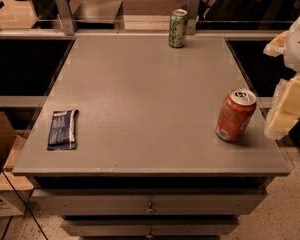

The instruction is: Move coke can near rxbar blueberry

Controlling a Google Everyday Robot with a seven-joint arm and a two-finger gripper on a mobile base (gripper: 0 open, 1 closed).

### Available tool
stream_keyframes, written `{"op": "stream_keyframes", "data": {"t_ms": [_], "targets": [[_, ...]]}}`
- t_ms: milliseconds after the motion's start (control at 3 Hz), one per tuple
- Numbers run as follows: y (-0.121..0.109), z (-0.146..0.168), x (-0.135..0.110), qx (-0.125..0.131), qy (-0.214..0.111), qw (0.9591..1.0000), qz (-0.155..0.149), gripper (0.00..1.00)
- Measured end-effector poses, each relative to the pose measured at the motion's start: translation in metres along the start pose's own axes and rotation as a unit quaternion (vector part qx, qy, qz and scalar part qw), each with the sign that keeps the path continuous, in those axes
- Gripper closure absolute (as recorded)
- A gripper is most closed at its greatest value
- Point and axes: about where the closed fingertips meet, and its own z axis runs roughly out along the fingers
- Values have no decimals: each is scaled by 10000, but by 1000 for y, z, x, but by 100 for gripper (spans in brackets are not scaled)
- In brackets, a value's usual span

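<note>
tool [281,118] beside upright coke can [235,115], rxbar blueberry [62,129] well apart

I find the coke can [235,115] standing on the table [140,94] near its right edge, towards the front. The snack bar [63,129] lies flat by the left edge, well apart from it. A second can [178,28] stands at the back edge. The gripper [282,119] hangs just right of the coke can, past the table's edge.
</note>
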Motion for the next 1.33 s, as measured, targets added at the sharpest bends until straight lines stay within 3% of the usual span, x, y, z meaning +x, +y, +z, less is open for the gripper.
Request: {"op": "stream_keyframes", "data": {"t_ms": [333,667,1000,1333], "targets": [[0,0,0,0,0,10000,0,0],[1,3,-5,9,-301,9995,5,0],[1,21,-18,-81,-638,9979,46,0],[-2,42,-22,-96,-717,9973,108,0]]}}
